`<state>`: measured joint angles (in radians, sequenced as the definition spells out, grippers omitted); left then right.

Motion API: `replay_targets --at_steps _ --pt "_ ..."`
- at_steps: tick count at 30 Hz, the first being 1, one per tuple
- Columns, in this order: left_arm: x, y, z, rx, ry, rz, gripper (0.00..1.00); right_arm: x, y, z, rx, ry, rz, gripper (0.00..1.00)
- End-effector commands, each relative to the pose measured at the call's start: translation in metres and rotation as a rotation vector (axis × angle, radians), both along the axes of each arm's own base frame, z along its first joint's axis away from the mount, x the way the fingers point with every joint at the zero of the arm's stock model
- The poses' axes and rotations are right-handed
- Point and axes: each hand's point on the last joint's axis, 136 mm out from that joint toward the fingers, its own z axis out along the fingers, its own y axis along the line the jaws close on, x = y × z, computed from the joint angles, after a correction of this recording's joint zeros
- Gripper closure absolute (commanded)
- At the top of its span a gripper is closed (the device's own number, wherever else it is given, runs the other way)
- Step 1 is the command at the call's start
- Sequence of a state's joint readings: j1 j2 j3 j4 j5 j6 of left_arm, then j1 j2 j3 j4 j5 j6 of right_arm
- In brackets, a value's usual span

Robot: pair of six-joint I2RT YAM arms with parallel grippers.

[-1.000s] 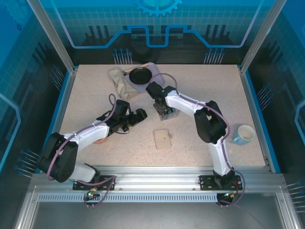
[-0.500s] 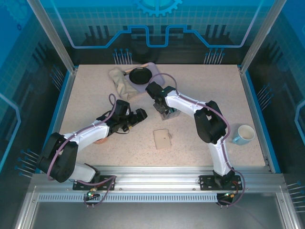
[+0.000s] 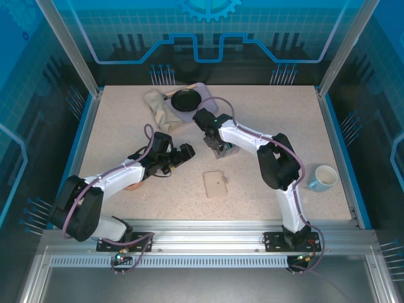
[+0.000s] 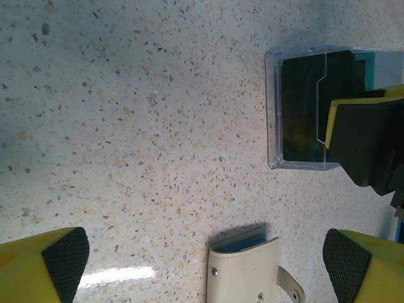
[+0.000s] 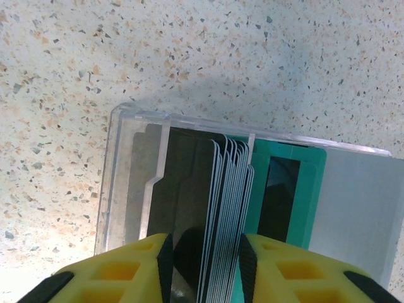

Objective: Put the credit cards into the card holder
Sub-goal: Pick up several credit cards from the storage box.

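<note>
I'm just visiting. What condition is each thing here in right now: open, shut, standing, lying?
left tool: open, fingers wide apart.
right tool: a finger on either side of the credit cards; grip unclear.
credit cards: standing on edge in the clear tray.
card holder: folded shut, lying flat on the table.
mug: upright.
cloth: crumpled.

Two slim robot arms are showing black base plates point(image 3: 287, 241) bolted to the aluminium rail point(image 3: 208, 226). The left arm point(image 3: 110, 178), at the rail's left end, and the right arm point(image 3: 243, 136), at its right end, are both wearing white shells between bulky black joints. A thin purple-grey cable point(image 3: 299, 170) is looping along each. The left gripper point(image 4: 202, 252) and right gripper point(image 5: 203, 268) are showing yellow fingers point(image 5: 297, 274) faced with black textured pads point(image 4: 63, 252).
</note>
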<state>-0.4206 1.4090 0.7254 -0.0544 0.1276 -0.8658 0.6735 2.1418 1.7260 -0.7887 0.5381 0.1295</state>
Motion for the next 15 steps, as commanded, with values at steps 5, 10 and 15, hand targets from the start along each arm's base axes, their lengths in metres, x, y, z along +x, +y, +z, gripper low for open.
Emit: replay_targets --at_steps 5,10,15 --pt "0.0012 0.0014 -0.0011 -0.006 0.007 -0.001 0.01 -0.0019 -0.005 0.0159 -0.016 -0.029 -0.002 0.68" --pt "0.0016 0.0011 -0.0003 -0.008 0.006 -0.002 0.01 -0.0015 -0.0078 0.0154 -0.017 -0.028 -0.006 0.73" --pt "0.0011 0.0011 -0.0007 -0.007 0.009 -0.002 0.01 -0.0019 -0.0113 0.0156 -0.02 -0.023 -0.011 0.78"
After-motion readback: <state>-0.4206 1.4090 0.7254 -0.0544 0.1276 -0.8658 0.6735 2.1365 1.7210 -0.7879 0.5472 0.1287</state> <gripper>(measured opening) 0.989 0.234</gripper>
